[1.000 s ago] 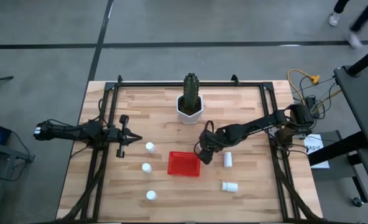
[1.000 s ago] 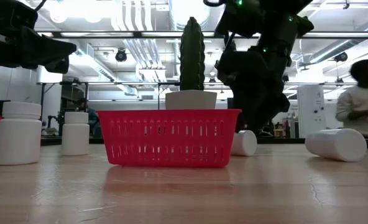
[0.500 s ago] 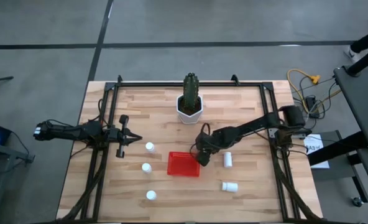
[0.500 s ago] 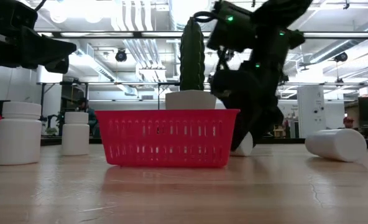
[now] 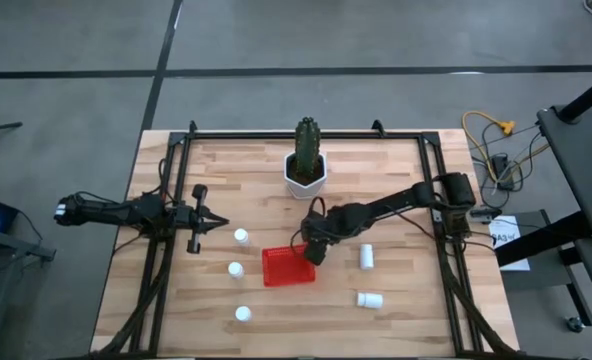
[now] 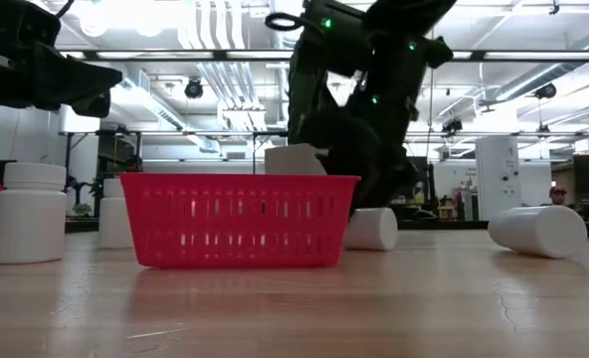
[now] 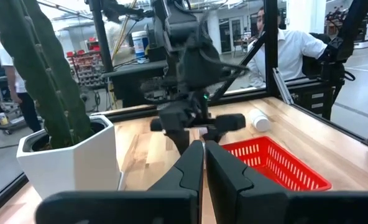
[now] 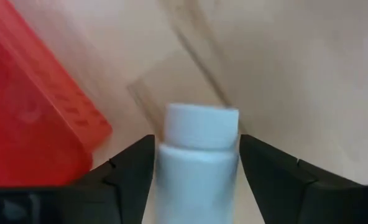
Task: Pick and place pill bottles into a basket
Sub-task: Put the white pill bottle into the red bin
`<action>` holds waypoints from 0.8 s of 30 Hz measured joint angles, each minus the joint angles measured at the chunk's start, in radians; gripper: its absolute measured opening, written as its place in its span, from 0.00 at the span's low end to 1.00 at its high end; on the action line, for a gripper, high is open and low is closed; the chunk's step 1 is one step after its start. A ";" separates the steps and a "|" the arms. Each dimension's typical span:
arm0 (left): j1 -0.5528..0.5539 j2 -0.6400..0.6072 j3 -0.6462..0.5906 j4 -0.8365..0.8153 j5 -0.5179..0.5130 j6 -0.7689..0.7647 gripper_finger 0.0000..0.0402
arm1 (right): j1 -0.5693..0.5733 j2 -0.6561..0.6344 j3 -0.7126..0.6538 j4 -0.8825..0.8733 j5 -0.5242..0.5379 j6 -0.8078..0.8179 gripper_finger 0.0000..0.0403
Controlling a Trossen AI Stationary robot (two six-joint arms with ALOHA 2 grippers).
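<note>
The table [image 5: 396, 310] is lit evenly from above in the high view, and only short, soft shadows are cast. In the low view, ceiling lights [image 6: 215, 20] behind the scene are blown out to white glare, so the right arm [image 6: 364, 89] is rendered as a near silhouette, and the tabletop nearest the lens is out of focus. In the right wrist view, the basket [image 8: 35, 106] and the wood are heavily smeared by blur, while the bottle [image 8: 199, 162] is seen soft-edged. In the left wrist view, the near fingers [image 7: 187, 180] are defocused against a bright background.
</note>
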 joint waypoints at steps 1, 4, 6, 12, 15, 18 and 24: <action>0.000 -0.001 0.000 0.000 0.000 0.000 0.00 | 0.000 -0.006 0.005 -0.012 -0.001 0.000 0.55; 0.000 -0.001 0.000 0.000 0.000 0.000 0.00 | 0.003 -0.007 0.010 -0.055 -0.011 -0.002 0.53; 0.000 -0.001 0.000 0.001 0.000 0.000 0.00 | 0.003 -0.007 0.008 -0.082 -0.018 -0.003 0.52; 0.000 0.000 0.000 0.000 0.000 0.000 0.00 | 0.003 -0.009 0.000 -0.091 -0.059 0.006 0.52; 0.000 0.000 0.000 0.000 0.000 0.000 0.00 | 0.003 -0.009 -0.003 -0.091 -0.083 0.004 0.52; 0.000 0.000 0.000 0.000 0.000 0.000 0.00 | 0.003 -0.009 -0.007 -0.092 -0.086 0.007 0.53; 0.000 0.000 0.000 0.001 0.000 0.000 0.00 | 0.009 -0.010 -0.017 -0.093 -0.117 0.004 0.53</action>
